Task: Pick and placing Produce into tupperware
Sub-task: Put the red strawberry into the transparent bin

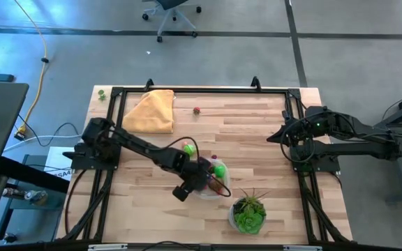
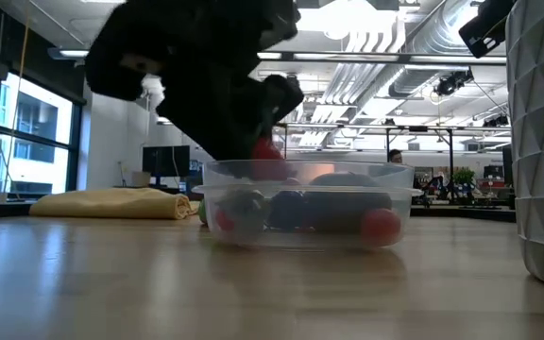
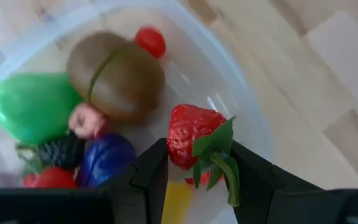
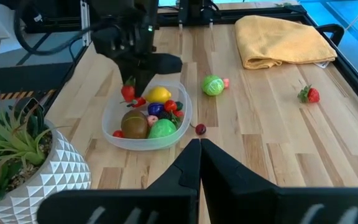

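Note:
The clear round tupperware (image 4: 146, 119) (image 1: 215, 189) (image 2: 305, 203) stands on the wood table and holds several toy produce pieces: a brown kiwi (image 3: 117, 74), a green pepper (image 3: 27, 106), a small red tomato (image 3: 150, 42) and a purple piece (image 3: 107, 155). My left gripper (image 3: 194, 163) (image 4: 129, 87) hangs over the tupperware's edge, shut on a red strawberry (image 3: 191, 140). Loose on the table lie a green cabbage (image 4: 213, 84), a second strawberry (image 4: 309, 94) (image 1: 197, 110) and a tiny dark red piece (image 4: 200, 129). My right gripper (image 4: 199, 146) waits shut at the table's right side (image 1: 285, 136). My left gripper pinches the red strawberry's sides near its green leafy cap (image 3: 213, 152) between its two fingers (image 3: 151, 171). The fingers come from above, pointing down. The strawberry (image 2: 267, 149) is lifted clear, just above the tupperware's rim.
A folded yellow cloth (image 1: 151, 110) (image 4: 284, 37) lies at the far left of the table. A white faceted pot with a green plant (image 1: 248, 213) (image 2: 541, 142) stands close to the tupperware on the near side. A black frame (image 1: 201, 90) borders the table.

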Robot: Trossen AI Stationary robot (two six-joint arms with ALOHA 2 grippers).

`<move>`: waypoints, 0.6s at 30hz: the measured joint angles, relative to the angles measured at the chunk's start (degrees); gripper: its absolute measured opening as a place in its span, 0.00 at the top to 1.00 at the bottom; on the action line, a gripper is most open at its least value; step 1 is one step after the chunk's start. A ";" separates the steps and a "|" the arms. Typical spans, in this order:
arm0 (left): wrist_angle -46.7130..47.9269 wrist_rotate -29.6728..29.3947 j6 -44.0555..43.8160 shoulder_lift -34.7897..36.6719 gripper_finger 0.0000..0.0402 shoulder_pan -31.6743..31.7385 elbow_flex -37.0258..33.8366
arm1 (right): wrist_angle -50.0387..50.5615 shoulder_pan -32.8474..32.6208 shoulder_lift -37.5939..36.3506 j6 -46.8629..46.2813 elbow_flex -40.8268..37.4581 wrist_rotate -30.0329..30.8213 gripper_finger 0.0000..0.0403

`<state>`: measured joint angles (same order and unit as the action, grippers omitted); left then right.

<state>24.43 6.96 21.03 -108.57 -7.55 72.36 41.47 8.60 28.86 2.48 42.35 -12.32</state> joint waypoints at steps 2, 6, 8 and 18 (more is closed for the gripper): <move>-0.46 -0.12 -0.21 -0.61 0.68 0.09 0.08 | 0.00 0.00 0.01 -0.05 0.00 0.00 1.00; -0.52 -0.55 -0.59 -1.06 0.68 0.09 0.02 | 0.00 -0.01 0.02 -0.07 0.00 0.00 1.00; -0.27 -0.55 -0.94 -1.06 0.68 0.09 0.02 | -0.02 0.00 0.00 0.02 0.00 0.00 1.00; -0.24 -0.55 -1.36 -1.06 0.68 0.06 0.02 | 0.00 0.00 0.00 -0.05 -0.02 0.00 1.00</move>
<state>24.18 6.42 19.67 -109.62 -7.49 72.38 41.47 8.60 28.86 2.43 42.33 -12.32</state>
